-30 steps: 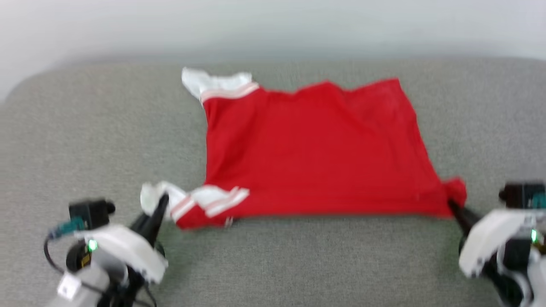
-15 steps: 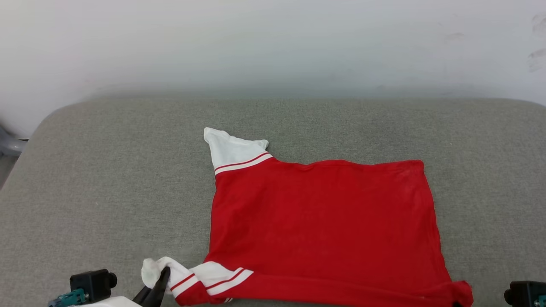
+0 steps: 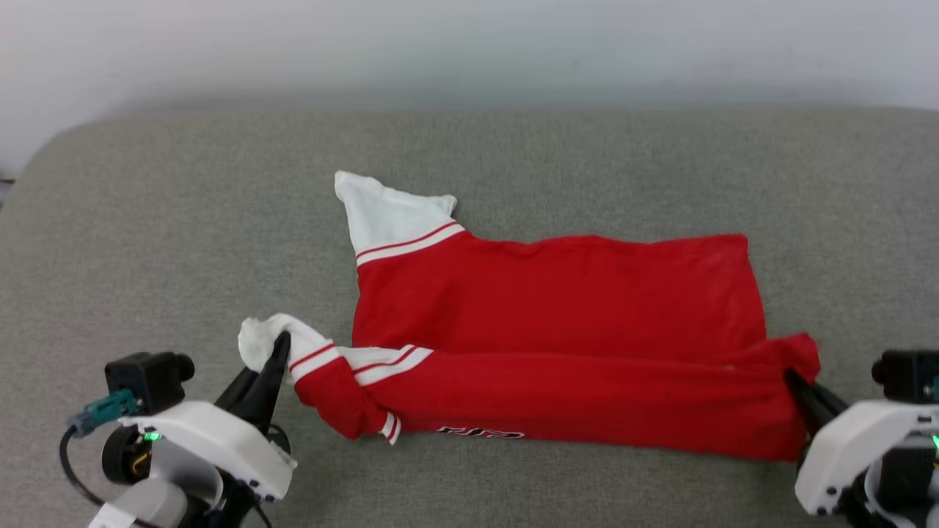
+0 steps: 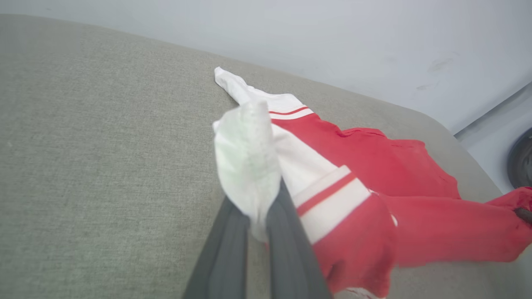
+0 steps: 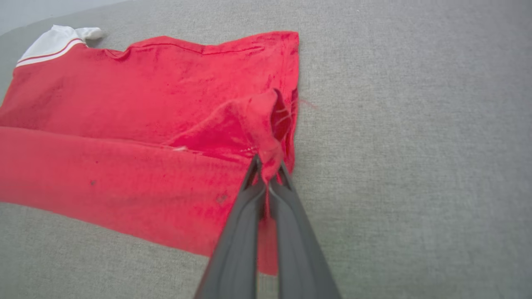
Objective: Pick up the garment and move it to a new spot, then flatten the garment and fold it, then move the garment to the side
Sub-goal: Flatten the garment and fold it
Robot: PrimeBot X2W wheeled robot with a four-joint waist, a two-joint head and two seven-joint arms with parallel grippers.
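The red garment (image 3: pixel 557 301) lies spread across the grey cushion, its far white sleeve end (image 3: pixel 381 213) pointing up-left. Its near edge is lifted off the cushion and hangs as a band, with black white-edged lettering (image 3: pixel 480 433) peeking out below. My left gripper (image 3: pixel 279 346) is shut on the near white sleeve end (image 4: pixel 249 158), as the left wrist view shows. At the lower right my right gripper (image 3: pixel 791 378) is shut on the garment's red hem corner (image 5: pixel 266 137), pinched between its fingers (image 5: pixel 249 195).
The grey fabric cushion (image 3: pixel 147 242) runs the whole width, with a rounded left corner (image 3: pixel 44 154). A pale wall (image 3: pixel 469 44) rises behind it. Bare cushion stretches left of the garment and along the front edge.
Both grippers have raised the garment's near edge and carried it towards the far side, so a folded band now stands up. The camera has also shifted between frames.
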